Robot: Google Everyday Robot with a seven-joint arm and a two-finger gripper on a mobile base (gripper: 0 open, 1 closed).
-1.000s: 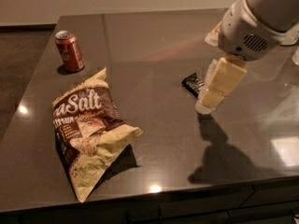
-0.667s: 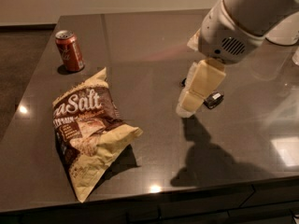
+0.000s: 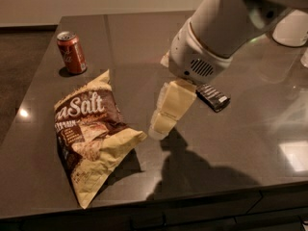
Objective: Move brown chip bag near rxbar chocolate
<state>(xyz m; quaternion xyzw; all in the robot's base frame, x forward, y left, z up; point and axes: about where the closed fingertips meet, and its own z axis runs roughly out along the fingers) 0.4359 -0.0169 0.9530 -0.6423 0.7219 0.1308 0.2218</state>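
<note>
Pincer (image 3: 158, 129) hangs low over the dark worktop (image 3: 231, 143), pointing down, with nothing visibly in its grasp; it stands fully open. The brown chip bag (image 3: 89, 134) lies flat just left of it in the view. The rxbar chocolate (image 3: 214, 96) lies near on its right, slightly farther back. A red soda can (image 3: 72, 52) stands well off to its far left.

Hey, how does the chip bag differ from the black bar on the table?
The bag is far bigger than the bar. The bag is brown with cream edges, puffy and crinkled; the bar is glossy black and flat. The bag lies left of the tool, the bar right of it. Both rest on the dark table, neither held.
</note>
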